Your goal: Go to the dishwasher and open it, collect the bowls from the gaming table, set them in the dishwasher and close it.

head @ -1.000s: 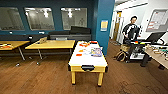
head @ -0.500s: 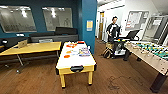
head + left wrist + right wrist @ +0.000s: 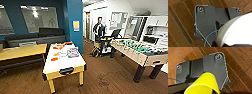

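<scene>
The gaming table point(image 3: 65, 64), white-topped with yellow sides and legs, stands left of centre in the head view. Orange and multicoloured items point(image 3: 62, 51) lie on its top; I cannot tell which are bowls. A white bowl point(image 3: 235, 30) hangs close over the wooden floor in the left wrist view, with my left gripper point(image 3: 226, 43) shut on it. A yellow bowl point(image 3: 204, 83) hangs the same way in the right wrist view, with my right gripper point(image 3: 209, 91) shut on it. The dishwasher is out of view.
A table-football table point(image 3: 140, 51) stands at the right. A person point(image 3: 99, 30) with a control rig point(image 3: 106, 45) is at the back. A wooden table point(image 3: 22, 52) and dark sofa point(image 3: 37, 38) line the left wall. White cabinets point(image 3: 157, 25) are far right. Open wood floor point(image 3: 107, 77) lies ahead.
The whole head picture has shifted left as the camera turned right. The gaming table now sits further left and the table-football table has come fully into view.
</scene>
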`<state>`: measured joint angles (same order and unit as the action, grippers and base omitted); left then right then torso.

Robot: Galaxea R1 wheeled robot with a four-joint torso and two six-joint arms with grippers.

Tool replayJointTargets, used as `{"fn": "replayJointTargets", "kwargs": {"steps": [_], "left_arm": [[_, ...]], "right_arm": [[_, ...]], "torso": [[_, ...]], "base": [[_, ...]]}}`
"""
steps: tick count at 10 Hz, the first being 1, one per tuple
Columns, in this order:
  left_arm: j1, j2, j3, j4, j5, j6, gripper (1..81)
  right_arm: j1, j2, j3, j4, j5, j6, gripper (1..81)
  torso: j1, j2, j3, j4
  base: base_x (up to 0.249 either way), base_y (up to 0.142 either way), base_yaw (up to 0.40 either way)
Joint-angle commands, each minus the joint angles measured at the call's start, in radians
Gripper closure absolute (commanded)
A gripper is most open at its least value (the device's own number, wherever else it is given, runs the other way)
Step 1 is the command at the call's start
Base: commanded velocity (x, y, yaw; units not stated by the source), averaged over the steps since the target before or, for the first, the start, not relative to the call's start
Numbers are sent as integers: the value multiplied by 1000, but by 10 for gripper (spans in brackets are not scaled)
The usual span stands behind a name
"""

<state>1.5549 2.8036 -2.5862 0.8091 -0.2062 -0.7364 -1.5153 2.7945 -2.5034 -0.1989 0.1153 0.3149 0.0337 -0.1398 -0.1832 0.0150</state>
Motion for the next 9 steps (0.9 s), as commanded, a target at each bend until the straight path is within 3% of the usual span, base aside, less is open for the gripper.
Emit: {"fn": "replayJointTargets", "kwargs": {"steps": [1,9], "left_arm": [[-34,-18,-2,1,22,-1,811],[-34,-16,-2,-1,21,-1,811]], "right_arm": [[43,-14,0,-16,-40,-2,811],[37,-10,-1,-22,-39,-3,811]], "torso": [[0,0,0,0],[0,0,0,0]], "base": [[0,0,-394],[0,0,-394]]}}
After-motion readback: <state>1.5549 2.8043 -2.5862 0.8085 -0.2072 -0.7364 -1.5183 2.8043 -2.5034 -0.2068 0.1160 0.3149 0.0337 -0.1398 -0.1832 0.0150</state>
